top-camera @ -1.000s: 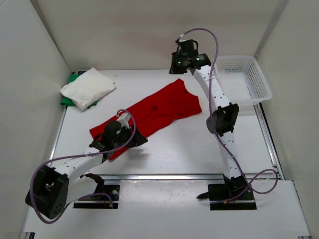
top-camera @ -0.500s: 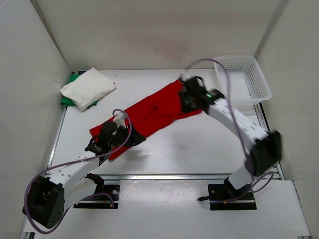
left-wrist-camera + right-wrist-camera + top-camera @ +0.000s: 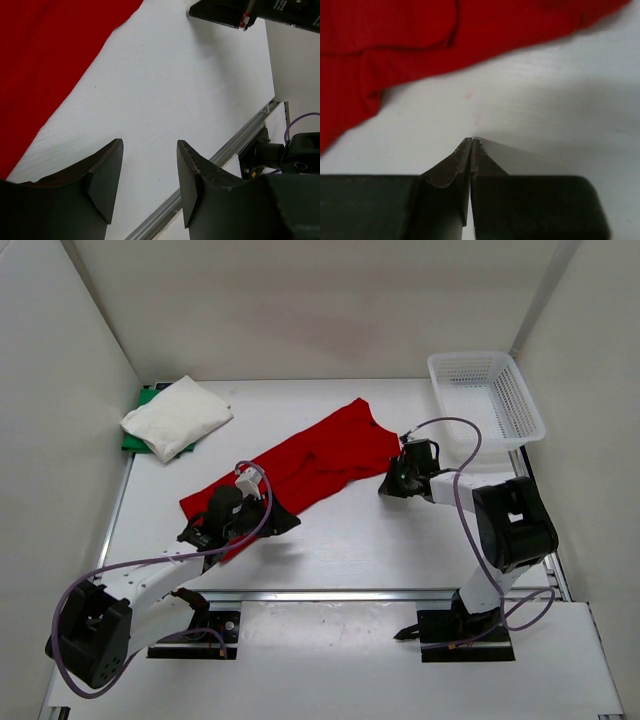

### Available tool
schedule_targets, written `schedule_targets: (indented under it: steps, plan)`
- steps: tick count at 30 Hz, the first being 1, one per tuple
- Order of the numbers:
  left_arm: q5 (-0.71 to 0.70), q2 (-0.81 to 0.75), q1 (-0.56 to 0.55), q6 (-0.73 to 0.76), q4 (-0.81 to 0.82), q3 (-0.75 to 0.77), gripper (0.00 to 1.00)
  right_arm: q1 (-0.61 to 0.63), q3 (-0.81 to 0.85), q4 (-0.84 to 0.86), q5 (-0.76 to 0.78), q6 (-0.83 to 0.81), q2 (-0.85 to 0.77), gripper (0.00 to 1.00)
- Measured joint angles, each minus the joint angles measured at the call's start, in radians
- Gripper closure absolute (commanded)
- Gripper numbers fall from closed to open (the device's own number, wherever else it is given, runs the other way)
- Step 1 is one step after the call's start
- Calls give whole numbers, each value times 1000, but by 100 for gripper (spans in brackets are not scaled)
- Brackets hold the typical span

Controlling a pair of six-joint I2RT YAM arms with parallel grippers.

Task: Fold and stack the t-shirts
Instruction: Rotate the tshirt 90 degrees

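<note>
I see the soft, rumpled red cloth t-shirt point(image 3: 310, 462) lying flat mid-bench, its long axis running from near-left to far-right. My left hand point(image 3: 150, 145) is released, its dark jaws apart over the smooth white bench point(image 3: 380, 540) by the shirt's near end. My right hand point(image 3: 471, 141) is clenched on nothing, just beside the far hem. The puffy folded white t-shirt point(image 3: 176, 416) sits on the flat green t-shirt point(image 3: 140, 400), far-left.

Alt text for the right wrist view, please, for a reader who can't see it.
The right claw is shut on nothing, its tips pointing at the bare white table. Just beyond it, the rumpled red t-shirt fills the top of the view, apart from the claw.
</note>
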Motion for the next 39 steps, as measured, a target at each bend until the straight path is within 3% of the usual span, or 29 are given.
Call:
schedule_targets:
  steps: [5, 12, 15, 17, 20, 23, 25, 29, 35, 38, 39]
  plan:
    - [0, 25, -1, -6, 18, -3, 43, -18, 85, 76, -34, 24, 111, 100]
    - [-2, 59, -4, -6, 13, -3, 41, -39, 529, -9, -62, 10, 422, 100]
    - [-8, 60, -7, -6, 14, -3, 41, -60, 626, -73, -46, -12, 439, 95]
    - [-8, 65, -11, -8, 14, -3, 40, -66, 605, -87, -34, -24, 379, 81]
    - [-8, 83, -16, -12, 19, 0, 41, -52, 430, -55, -8, -21, 168, 64]
    - [-7, 97, -12, -11, 13, 14, 40, 32, 183, 34, -1, 21, -85, 62]
    - [0, 92, 10, -2, -2, 28, 39, 126, 61, 117, -17, 71, -161, 59]
    - [-1, 48, 72, 13, -48, 60, 38, 320, -33, 212, -45, 170, -63, 56]
    - [4, -37, 113, 31, -91, 90, 38, 463, 43, 312, -23, 294, 134, 53]
    - [6, -50, 136, 39, -121, 91, 37, 500, 115, 356, -12, 348, 219, 60]
    - [7, -52, 142, 42, -130, 91, 37, 507, 134, 370, -12, 366, 242, 66]
